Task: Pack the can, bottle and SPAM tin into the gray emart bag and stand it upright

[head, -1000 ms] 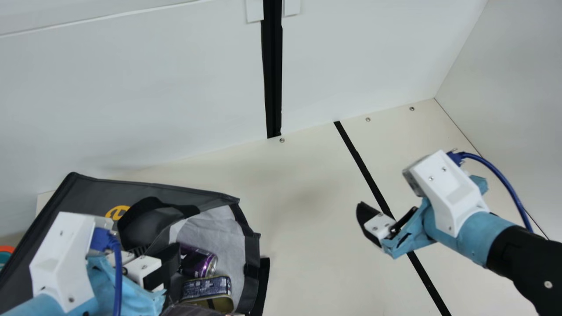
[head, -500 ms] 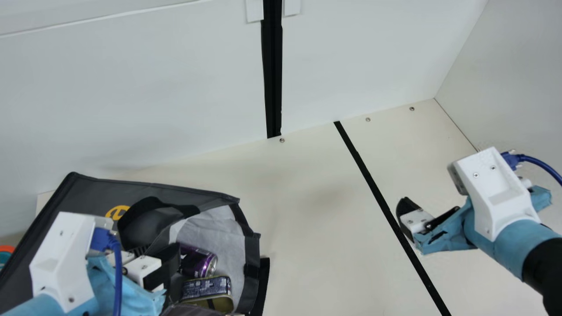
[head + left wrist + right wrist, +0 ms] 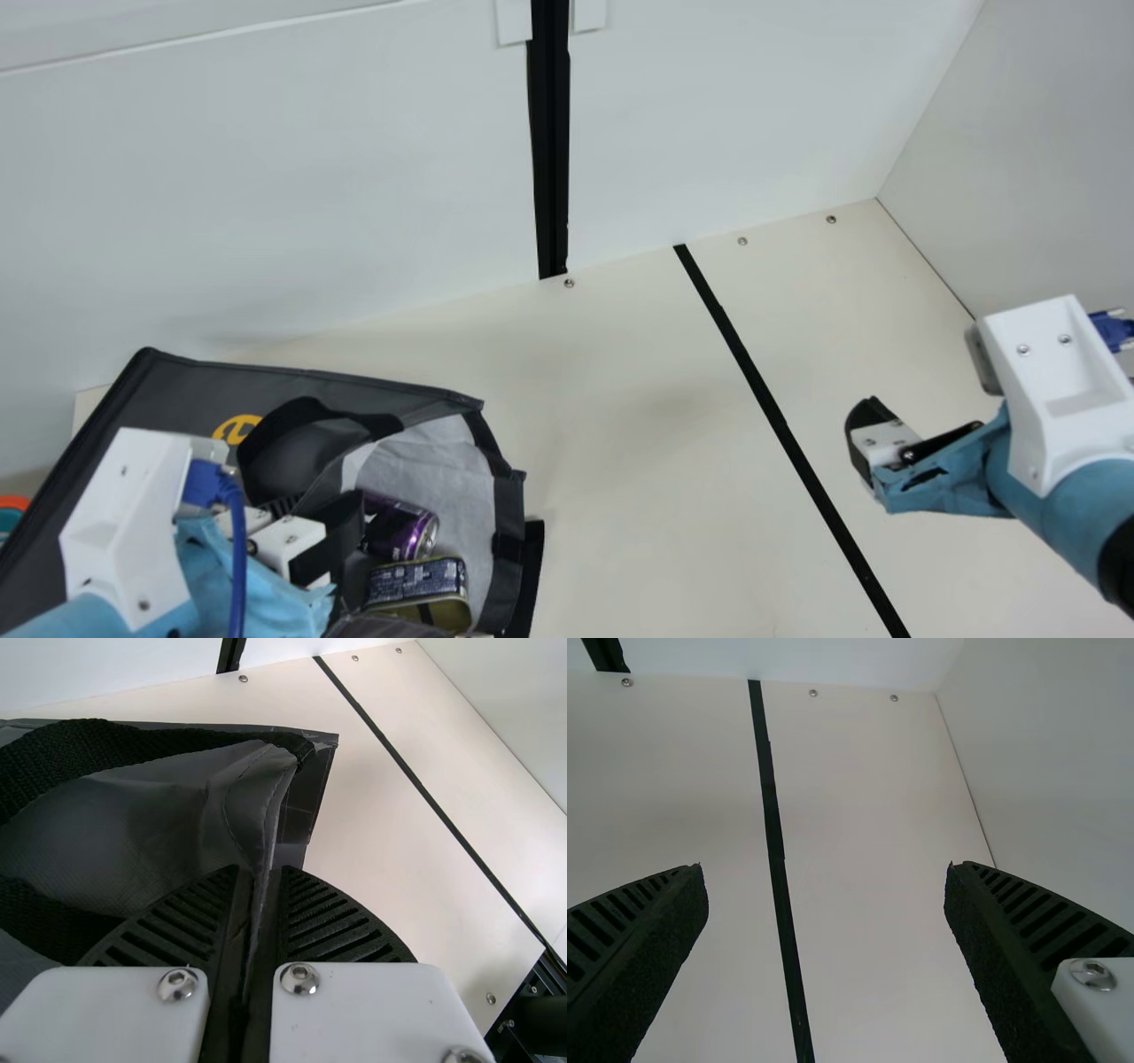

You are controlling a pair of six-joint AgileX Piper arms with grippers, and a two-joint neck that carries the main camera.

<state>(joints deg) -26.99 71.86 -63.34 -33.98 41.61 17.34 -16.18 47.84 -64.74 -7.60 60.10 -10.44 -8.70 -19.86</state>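
Observation:
The gray emart bag point(image 3: 319, 385) lies on its side at the left of the main view, its light-lined mouth facing right. Inside the mouth are a purple can point(image 3: 409, 532) and, beside it, the SPAM tin point(image 3: 418, 580). My left gripper point(image 3: 332, 532) is at the bag's mouth. In the left wrist view the left gripper point(image 3: 257, 875) is shut on a fold of the bag point(image 3: 146, 815). Off to the right, above the table, my right gripper point(image 3: 864, 430) is away from the bag; in the right wrist view the right gripper point(image 3: 826, 877) stands wide open, holding nothing.
A white wall point(image 3: 266, 204) rises behind the table point(image 3: 620, 443), another at the right. A black strip point(image 3: 762, 390) crosses the table between bag and right arm. An orange and teal object point(image 3: 11, 512) shows at the far left edge.
My right arm has moved away to the right, across the black strip. The left arm, the bag and the things in it have kept still.

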